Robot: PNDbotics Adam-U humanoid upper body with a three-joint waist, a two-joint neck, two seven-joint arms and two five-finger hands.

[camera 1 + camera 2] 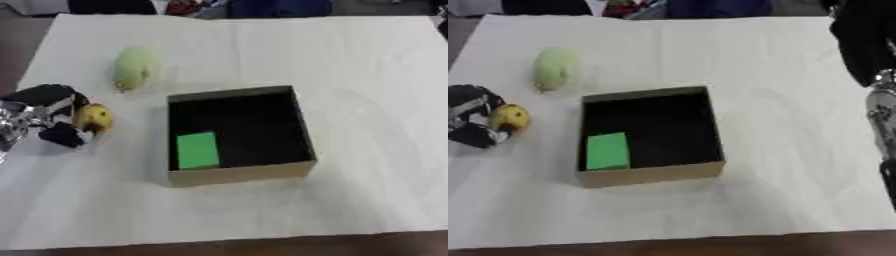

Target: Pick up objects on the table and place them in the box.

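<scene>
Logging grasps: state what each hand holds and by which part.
The left hand has its fingers curled round the yellow fruit, on its left side. The right arm shows at the right edge; its hand is partly in view.

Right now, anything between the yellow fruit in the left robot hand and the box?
Nothing visible. The left robot hand holds the round yellow fruit left of the open brown cardboard box; only bare white tablecloth lies between.

Block (197, 150) in box (241, 174), front-left corner
</scene>
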